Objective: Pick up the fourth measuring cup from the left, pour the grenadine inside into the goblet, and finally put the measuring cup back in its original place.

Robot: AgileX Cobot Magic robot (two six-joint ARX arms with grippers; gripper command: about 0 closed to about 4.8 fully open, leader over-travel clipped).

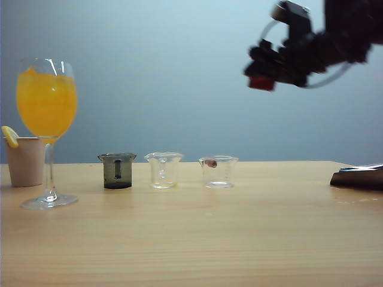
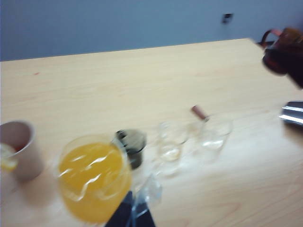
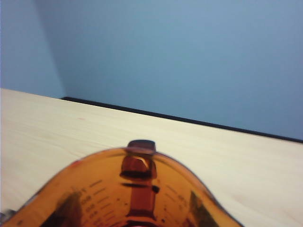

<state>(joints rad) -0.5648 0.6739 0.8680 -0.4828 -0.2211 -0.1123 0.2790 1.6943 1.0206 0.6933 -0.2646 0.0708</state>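
The right gripper (image 1: 263, 81) is seen high above the table (image 1: 191, 239) at the upper right of the exterior view, well clear of the row of cups. A red-brown object is noted at its tip; the jaws themselves are too dark there to be read. In the right wrist view the fourth measuring cup (image 3: 128, 194) fills the lower frame directly in front of the camera, so the gripper is recorded as clamped on it. The fingers show only dimly through the cup's wall in that view. The cup is amber and translucent, with printed graduation lines and a moulded handle (image 3: 139, 175) seen through its wall. In the left wrist view the same cup is seen aloft at the far edge, dark reddish-brown, handle outward; the grenadine (image 2: 279, 59) is taken to be the dark tone inside it.

The left gripper (image 2: 132, 215) is glimpsed only as a dark shape under the goblet (image 1: 46, 101); it is closed together.

On the table the goblet stands at the left, filled with orange drink. A beige cup (image 1: 25, 160) with a lemon slice (image 1: 9, 135) is recorded behind it. To the right stand a smoky grey cup (image 1: 117, 170) and two clear cups (image 1: 163, 170) (image 1: 218, 171) in a row. A dark flat object (image 1: 358, 176) lies at the right edge.
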